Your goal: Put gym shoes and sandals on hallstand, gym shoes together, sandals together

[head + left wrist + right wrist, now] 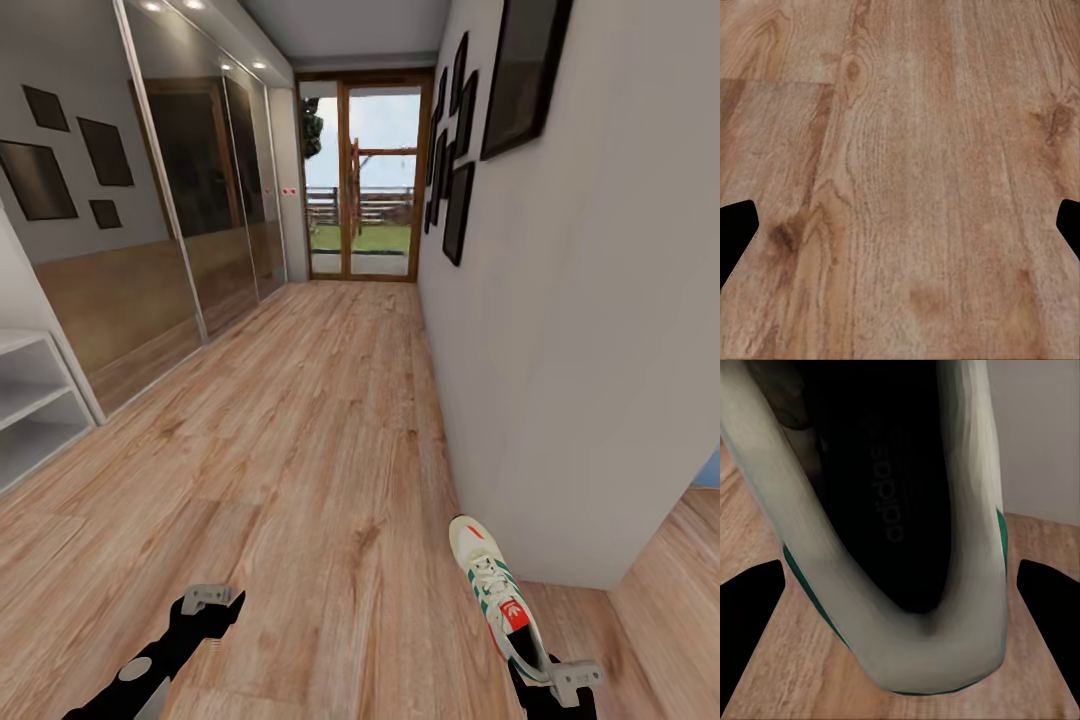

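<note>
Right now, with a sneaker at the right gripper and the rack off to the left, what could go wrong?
1. The right gripper sits at the gym shoe heel; its fingertips look closed on its sides, so the hold seems firm, but the shoe could still drop.
2. The shoe's toe is close to the white wall; turning might knock it.
3. The hallstand is at the left edge, so a long carry awaits.

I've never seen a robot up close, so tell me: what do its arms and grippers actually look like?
Both arms are matte black. The left arm carries a light grey oval patch. Each ends in a pale grey, blocky bracket: the left gripper and right gripper. In the wrist views the fingertips are plain black wedges. No cables or lettering are visible.
</note>
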